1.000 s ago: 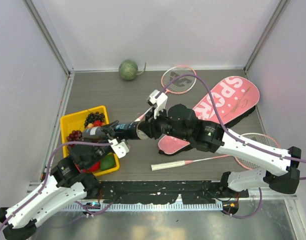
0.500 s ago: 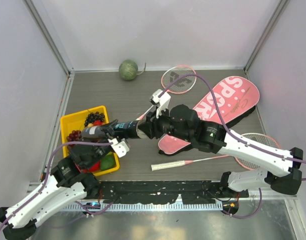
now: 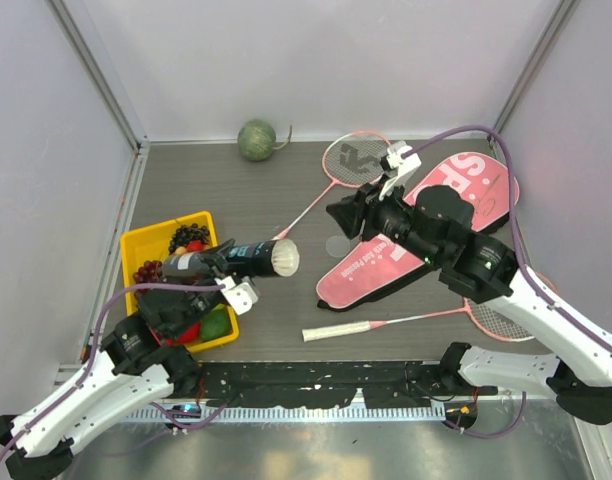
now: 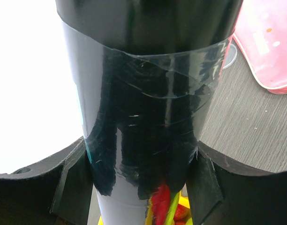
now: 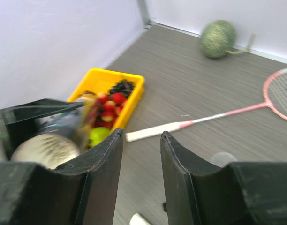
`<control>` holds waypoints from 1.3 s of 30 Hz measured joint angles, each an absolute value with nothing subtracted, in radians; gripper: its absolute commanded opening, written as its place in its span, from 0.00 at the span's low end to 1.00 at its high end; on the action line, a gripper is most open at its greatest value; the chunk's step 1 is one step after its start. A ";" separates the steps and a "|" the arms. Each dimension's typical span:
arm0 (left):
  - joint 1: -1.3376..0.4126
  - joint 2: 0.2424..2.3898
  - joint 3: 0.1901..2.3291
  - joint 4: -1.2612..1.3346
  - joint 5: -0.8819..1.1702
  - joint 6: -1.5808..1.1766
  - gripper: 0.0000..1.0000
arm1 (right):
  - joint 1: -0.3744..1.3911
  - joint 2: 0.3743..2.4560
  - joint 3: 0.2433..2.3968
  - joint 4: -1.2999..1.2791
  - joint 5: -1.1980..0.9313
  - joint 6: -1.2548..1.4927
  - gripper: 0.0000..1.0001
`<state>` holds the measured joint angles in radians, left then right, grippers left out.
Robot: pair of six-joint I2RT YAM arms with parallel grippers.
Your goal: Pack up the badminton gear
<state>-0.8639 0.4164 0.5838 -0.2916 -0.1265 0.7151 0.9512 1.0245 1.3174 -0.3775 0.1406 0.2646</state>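
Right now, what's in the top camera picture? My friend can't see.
The left fingers hold a black tube with a shuttlecock at its mouth, partly over a yellow tray. The right fingers hover open near the pink bag.

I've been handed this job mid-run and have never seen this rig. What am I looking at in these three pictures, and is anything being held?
You have two robot arms bolted at the near edge of a table. The wide picture looks down from above and behind them. The other two pictures come from a camera on each wrist.

The left end effector is clamped on the long black tube, which fills the left wrist picture. The tube's mouth shows something white, probably a shuttlecock. The right end effector is open and holds nothing. It hovers near the pink bag.

Also on the table are the far racket, the near racket, a yellow fruit tray and a green melon.
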 measured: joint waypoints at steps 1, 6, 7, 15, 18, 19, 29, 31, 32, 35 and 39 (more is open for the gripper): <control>-0.864 0.410 0.584 -0.297 -0.122 0.714 0.00 | 0.926 1.031 1.312 -0.377 0.142 0.264 0.42; -0.864 0.363 0.587 -0.313 -0.112 0.702 0.00 | 0.799 1.118 1.251 -0.385 0.158 0.260 0.39; -0.864 0.354 0.587 -0.313 -0.112 0.698 0.00 | 0.776 1.148 1.233 -0.381 0.157 0.260 0.38; -0.864 0.272 0.571 -0.283 -0.112 0.688 0.00 | 0.693 1.509 1.174 -0.376 0.152 0.260 0.35; -0.864 0.250 0.555 -0.277 -0.093 0.690 0.00 | 0.693 1.637 1.179 -0.381 0.144 0.258 0.34; -0.864 0.241 0.546 -0.276 -0.079 0.691 0.00 | 0.693 1.676 1.189 -0.389 0.141 0.257 0.34; -0.864 0.186 0.514 -0.270 0.030 0.704 0.00 | 0.693 1.869 1.288 -0.401 0.140 0.237 0.34; -0.864 0.188 0.514 -0.270 0.035 0.710 0.00 | 0.693 1.877 1.293 -0.401 0.140 0.237 0.34; -0.864 0.190 0.514 -0.270 0.036 0.711 0.00 | 0.693 1.881 1.296 -0.401 0.140 0.237 0.34; -0.864 0.193 0.514 -0.270 0.036 0.714 0.00 | 0.693 1.892 1.299 -0.398 0.138 0.237 0.34; -0.864 0.193 0.514 -0.268 0.035 0.715 0.00 | 0.693 1.906 1.300 -0.397 0.136 0.237 0.34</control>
<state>-0.8639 0.1928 0.5144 -0.2680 0.0353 0.7147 0.6926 1.9060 1.2999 -0.3969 0.1356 0.2371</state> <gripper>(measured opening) 0.684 0.341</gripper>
